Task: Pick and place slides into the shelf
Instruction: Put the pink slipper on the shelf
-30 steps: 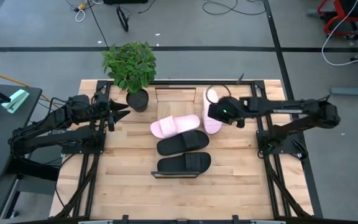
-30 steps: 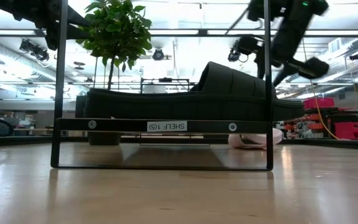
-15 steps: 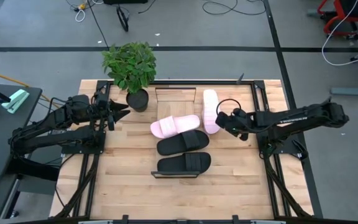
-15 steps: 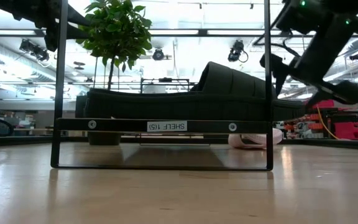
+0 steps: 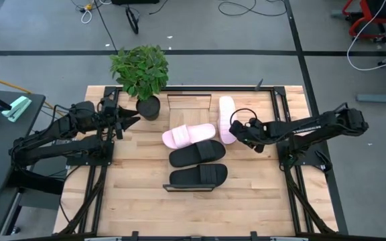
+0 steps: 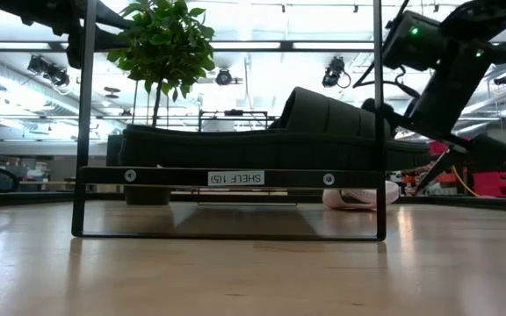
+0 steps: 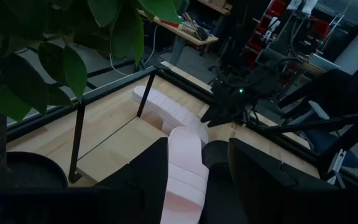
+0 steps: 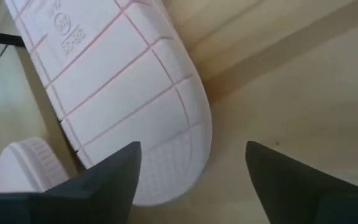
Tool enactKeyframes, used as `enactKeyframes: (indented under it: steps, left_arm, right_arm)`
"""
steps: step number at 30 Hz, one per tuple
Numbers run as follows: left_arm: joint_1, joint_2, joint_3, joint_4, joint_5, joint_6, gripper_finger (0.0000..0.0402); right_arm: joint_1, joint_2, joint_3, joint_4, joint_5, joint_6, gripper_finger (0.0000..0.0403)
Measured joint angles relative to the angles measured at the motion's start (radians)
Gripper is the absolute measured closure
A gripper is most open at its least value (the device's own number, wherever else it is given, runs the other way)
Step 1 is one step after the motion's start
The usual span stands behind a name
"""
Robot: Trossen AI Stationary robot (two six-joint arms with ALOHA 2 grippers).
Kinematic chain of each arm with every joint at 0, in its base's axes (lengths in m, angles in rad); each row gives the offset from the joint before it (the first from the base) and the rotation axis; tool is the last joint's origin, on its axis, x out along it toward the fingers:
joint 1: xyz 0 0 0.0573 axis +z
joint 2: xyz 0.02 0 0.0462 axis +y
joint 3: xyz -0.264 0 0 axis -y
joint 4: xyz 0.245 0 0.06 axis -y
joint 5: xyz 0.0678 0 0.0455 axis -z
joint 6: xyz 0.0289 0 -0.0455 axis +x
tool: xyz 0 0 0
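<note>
Four slides lie mid-table. One pink slide [image 5: 188, 135] rests strap up, and beside it are two black slides [image 5: 197, 154] [image 5: 198, 176]. The other pink slide [image 5: 226, 115] lies sole up beside the shelf [image 5: 189, 102], a low black-framed rack at the far edge. My right gripper [image 5: 236, 127] is open and low at this slide's near end [image 8: 160, 168], with a finger on either side, and I cannot tell if it touches. My left gripper [image 5: 127, 120] hovers open and holds nothing, next to the plant pot [image 5: 148, 107].
A potted plant [image 5: 139, 67] stands at the far left, close to the left gripper. In the low view a tall black frame [image 6: 235, 177] with a label bar stands near the camera, with a black slide [image 6: 306, 132] behind it. Bare wood lies left and right of the slides.
My right gripper has come down by the sole-up pink slide. It sank lower and edged toward the slide's near end. The slide lies uncovered where it was. The left arm kept still.
</note>
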Motion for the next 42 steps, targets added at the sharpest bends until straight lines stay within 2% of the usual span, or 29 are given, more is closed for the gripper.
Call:
enactKeyframes:
  steps: [10,19,24,28,38,42]
  left_arm:
    - [0.0,0.0,0.0,0.0,0.0,-0.014,0.0229]
    - [0.0,0.0,0.0,0.0,0.0,-0.021,0.0229]
    - [0.0,0.0,0.0,0.0,0.0,-0.017,0.023]
    - [0.0,0.0,0.0,0.0,0.0,-0.014,0.0228]
    - [0.0,0.0,0.0,0.0,0.0,-0.014,0.0228]
    - [0.0,0.0,0.0,0.0,0.0,-0.005,0.023]
  right_arm:
    - [-0.064,0.1,0.0,0.131,-0.008,-0.056,0.0114]
    - [-0.072,0.163,0.002,0.182,-0.012,-0.069,0.0114]
    - [-0.072,0.187,0.002,0.184,0.021,-0.085,0.0125]
    - [-0.071,0.216,0.003,0.187,0.038,-0.092,0.0166]
    - [-0.066,0.194,0.002,0.121,0.071,-0.101,0.0343]
    - [-0.039,0.13,-0.001,0.041,0.128,-0.1,0.0351]
